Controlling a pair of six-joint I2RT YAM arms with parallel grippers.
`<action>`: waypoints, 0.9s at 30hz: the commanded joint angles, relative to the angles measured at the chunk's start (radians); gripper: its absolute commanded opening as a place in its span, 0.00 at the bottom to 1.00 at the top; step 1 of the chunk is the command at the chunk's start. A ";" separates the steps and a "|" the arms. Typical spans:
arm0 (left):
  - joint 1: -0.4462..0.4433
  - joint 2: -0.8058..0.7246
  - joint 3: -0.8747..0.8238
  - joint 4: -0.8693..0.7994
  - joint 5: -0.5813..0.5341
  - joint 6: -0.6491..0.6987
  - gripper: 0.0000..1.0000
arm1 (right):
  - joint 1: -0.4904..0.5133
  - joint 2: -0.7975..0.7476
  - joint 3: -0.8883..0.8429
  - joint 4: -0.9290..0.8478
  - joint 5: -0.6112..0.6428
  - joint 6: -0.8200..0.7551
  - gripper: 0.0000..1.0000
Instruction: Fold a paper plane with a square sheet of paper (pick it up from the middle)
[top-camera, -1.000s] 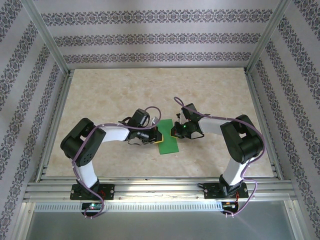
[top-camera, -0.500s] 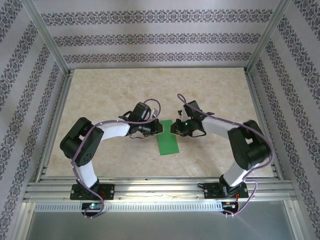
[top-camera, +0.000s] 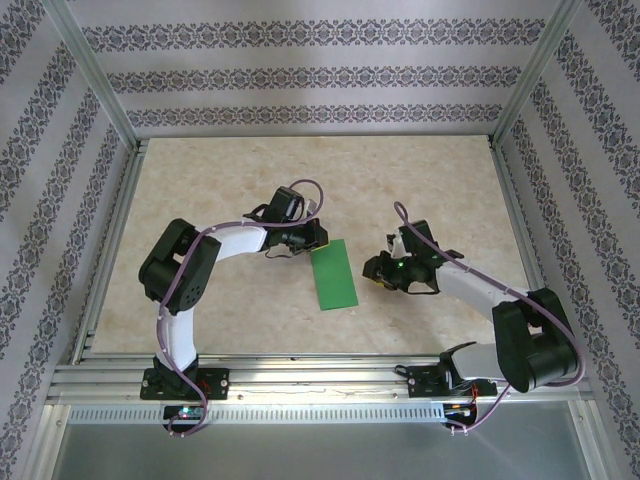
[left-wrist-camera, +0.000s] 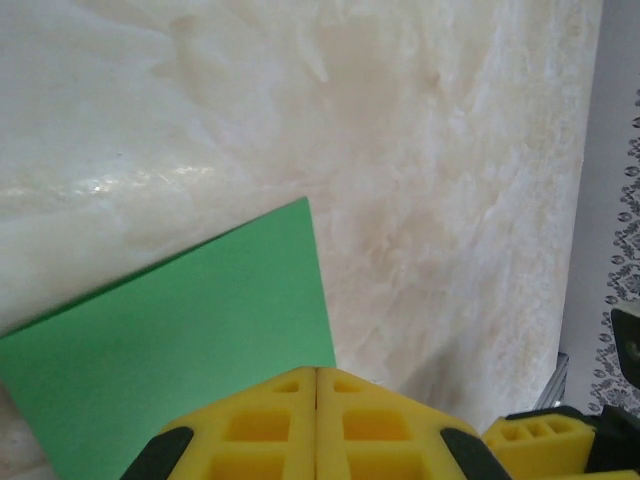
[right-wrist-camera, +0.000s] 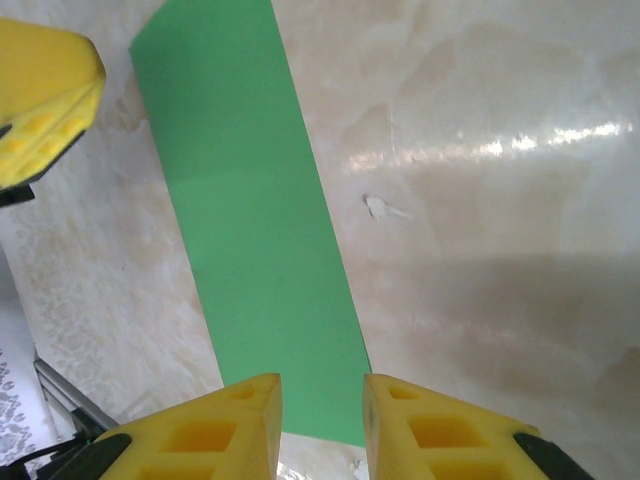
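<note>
The square sheet of paper, bright green, lies flat on the marble table as a long narrow rectangle, not in the shape of a paper plane. My left gripper is shut, with its tips at the sheet's far left corner. In the left wrist view the closed yellow fingertips sit right at the paper's edge, and I cannot tell whether they pinch it. My right gripper stands open just right of the sheet and apart from it. In the right wrist view the gripper faces the paper's near short edge.
Aluminium rails frame the table, and patterned walls stand on three sides. A small white fleck lies on the marble right of the sheet. Bare table stretches behind and to both sides of the arms.
My right gripper has opened and drawn back to the right, off the paper. The left gripper has moved up towards the sheet's far corner and stays shut. The sheet now lies uncovered.
</note>
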 joint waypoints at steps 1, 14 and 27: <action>0.020 0.018 0.017 -0.047 0.001 0.030 0.06 | 0.002 -0.014 -0.033 0.034 -0.065 0.059 0.26; 0.044 0.089 -0.012 -0.038 0.036 0.071 0.05 | 0.057 0.029 -0.071 0.075 -0.102 0.100 0.34; 0.055 0.095 -0.101 0.024 0.044 0.069 0.05 | 0.080 0.133 -0.055 0.091 -0.144 0.100 0.42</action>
